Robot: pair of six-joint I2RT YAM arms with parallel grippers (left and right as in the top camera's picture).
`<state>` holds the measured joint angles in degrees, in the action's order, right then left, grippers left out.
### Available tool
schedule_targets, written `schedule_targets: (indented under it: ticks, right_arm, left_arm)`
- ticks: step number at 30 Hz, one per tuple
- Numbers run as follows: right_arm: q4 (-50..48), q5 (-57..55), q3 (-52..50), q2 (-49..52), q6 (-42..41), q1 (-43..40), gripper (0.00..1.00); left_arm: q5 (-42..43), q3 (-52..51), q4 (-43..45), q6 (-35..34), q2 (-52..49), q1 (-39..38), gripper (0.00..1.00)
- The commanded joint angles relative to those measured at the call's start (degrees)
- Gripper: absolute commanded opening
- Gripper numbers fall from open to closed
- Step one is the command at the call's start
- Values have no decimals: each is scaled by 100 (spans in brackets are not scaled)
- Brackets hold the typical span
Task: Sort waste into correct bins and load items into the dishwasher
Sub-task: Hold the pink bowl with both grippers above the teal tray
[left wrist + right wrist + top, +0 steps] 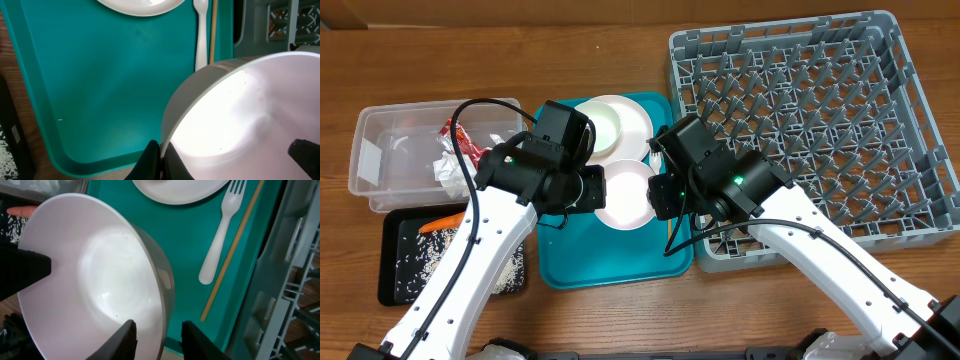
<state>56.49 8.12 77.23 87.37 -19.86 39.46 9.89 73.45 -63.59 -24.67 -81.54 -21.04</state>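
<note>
judging the waste half as good as done: finding crumpled napkins (448,168) and one red wrapper (466,140) in the clear tub (380,118), one carrot (442,221) and a scatter of crumbs (428,258) in the black tray (388,292), both at the left of the bench (620,40). seeing no waste on the teal tray (590,262). cannot count the napkins apart, bunched as one clump.

reckoning the loading as not yet begun: finding no dish in the grey rack (772,30) at the right end. counting on the teal tray one plate (180,190), one fork (220,245) and one wooden stick (235,255) side by side along the edge nearest the rack, plus one smaller round white dish (597,125) on the plate, bowl or cup, cannot tell which. counting one more bowl (100,280), over the teal tray between both arms.

reading the left pincer (227,155) as released, jaws spread wide, one outside the bowl's rim and one inside. finding the right pincer (160,340) astride the opposite rim; cannot tell whether clenched on it or merely close. leaves five items to rack, by this count.
</note>
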Motion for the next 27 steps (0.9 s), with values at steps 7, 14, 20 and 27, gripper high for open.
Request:
schedule_targets:
  ticks: [7,14,20,27]
  right_arm:
    - [-72,-46,-13,-44,-269,7,30]
    - [-212,-61,-13,-44,-249,7,30]
    - [-210,-61,-13,-44,-249,7,24]
    - [-98,-317,-13,-44,-254,7,15]
  left_arm:
    - [-17,74,42,116,46,-48,4]
    - [-44,74,66,153,46,-210,4]
    - [-570,74,83,28,46,-490,4]
    - [-605,74,83,20,46,-494,4]
